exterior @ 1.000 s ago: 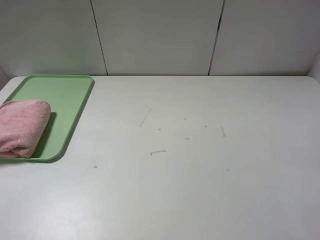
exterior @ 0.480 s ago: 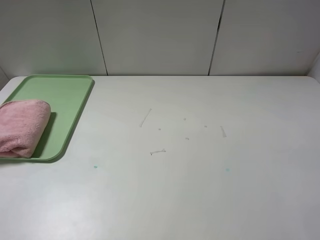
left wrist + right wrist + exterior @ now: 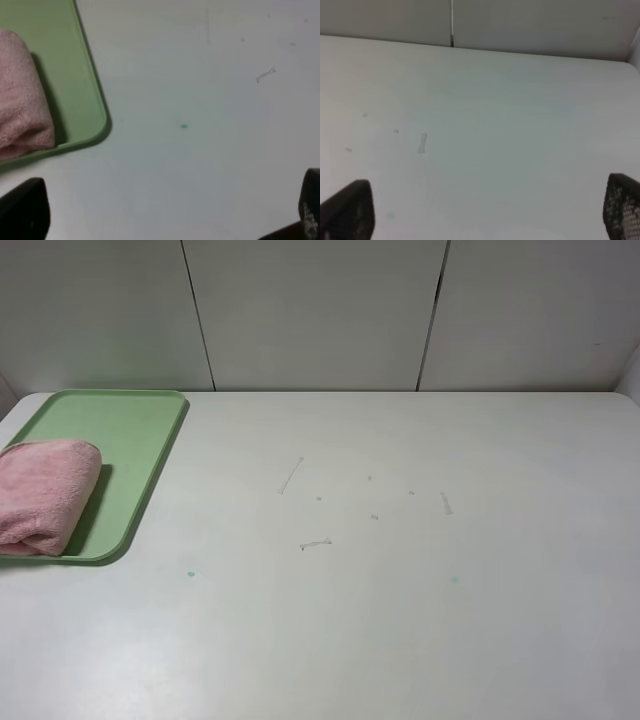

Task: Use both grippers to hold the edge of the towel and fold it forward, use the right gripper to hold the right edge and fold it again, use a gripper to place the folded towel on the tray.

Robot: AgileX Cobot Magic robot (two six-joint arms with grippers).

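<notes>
The pink towel (image 3: 42, 493) lies folded into a thick bundle on the near left part of the light-green tray (image 3: 130, 430) at the table's far left. The left wrist view shows the same towel (image 3: 22, 105) resting on the tray (image 3: 75, 95), close to its rounded corner. Neither arm appears in the exterior high view. My left gripper (image 3: 165, 215) hovers over bare table beside the tray, its black fingertips (image 3: 25, 212) far apart and empty. My right gripper (image 3: 480, 212) is open too, above the right side of the table, fingertips (image 3: 622, 205) at the frame corners.
The white table (image 3: 400, 620) bears faint scratches and two small teal specks (image 3: 190, 573). A white panelled wall (image 3: 320, 310) closes off the back edge.
</notes>
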